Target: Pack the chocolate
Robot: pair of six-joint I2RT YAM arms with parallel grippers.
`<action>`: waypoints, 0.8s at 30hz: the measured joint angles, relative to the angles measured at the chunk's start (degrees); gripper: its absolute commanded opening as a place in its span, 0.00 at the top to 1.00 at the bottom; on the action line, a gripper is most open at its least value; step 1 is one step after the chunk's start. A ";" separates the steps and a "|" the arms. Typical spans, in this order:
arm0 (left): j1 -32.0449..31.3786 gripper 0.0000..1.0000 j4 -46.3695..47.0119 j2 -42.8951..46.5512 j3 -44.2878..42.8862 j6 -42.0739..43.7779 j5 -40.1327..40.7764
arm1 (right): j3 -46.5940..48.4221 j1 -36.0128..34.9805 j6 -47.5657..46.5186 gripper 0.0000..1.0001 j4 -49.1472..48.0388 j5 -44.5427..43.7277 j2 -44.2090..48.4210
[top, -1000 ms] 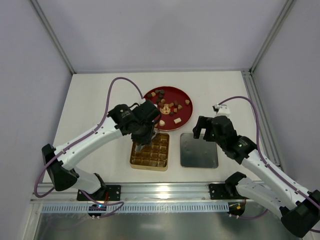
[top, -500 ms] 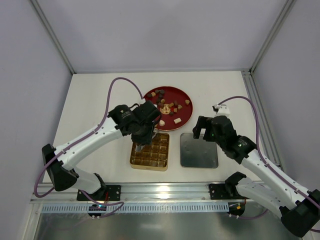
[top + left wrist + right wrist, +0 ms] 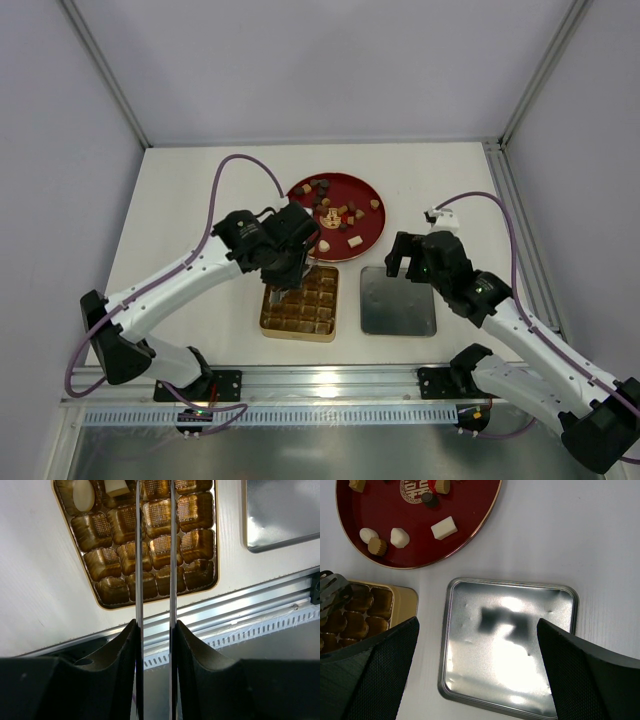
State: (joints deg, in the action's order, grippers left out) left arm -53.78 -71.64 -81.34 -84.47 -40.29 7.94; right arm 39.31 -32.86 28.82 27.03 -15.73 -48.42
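Observation:
The chocolate point(image 3: 340, 215) lies as several small brown, tan and white pieces on the round red plate point(image 3: 362, 190); a white block point(image 3: 443, 528) shows in the right wrist view. The gold gridded box point(image 3: 300, 335) lies in front of the plate. Two cream pieces point(image 3: 83, 495) sit in its far corner cells; most cells point(image 3: 197, 540) are bare. My left gripper point(image 3: 285, 268) hovers over the box, shut on thin metal tongs point(image 3: 138, 555), whose blades stand apart over the cells point(image 3: 332, 587). The tong tips are out of view. My right gripper point(image 3: 405, 255) is wide open and empty.
A shallow silver tin lid point(image 3: 397, 300) lies right of the box, under my right gripper point(image 3: 477, 675). The aluminium rail point(image 3: 320, 380) runs along the near table edge. Grey enclosure walls point(image 3: 60, 200) stand left, right and behind.
My left gripper with the tongs has stayed in place over the box. The right arm has not moved.

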 measured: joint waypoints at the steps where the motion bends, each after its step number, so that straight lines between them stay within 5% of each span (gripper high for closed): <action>1: 0.00 0.67 0.00 0.11 0.00 0.00 0.00 | 0.00 0.00 -0.02 0.00 0.00 0.00 0.00; 24: -0.11 0.64 -0.11 0.74 0.52 -0.02 0.00 | -0.07 0.00 0.00 0.00 -0.72 0.07 -0.74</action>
State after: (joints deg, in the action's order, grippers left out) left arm -53.89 -71.75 -80.60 -83.94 -40.32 7.94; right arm 39.24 -32.86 28.82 26.30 -15.66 -49.17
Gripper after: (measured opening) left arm 0.357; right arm 0.996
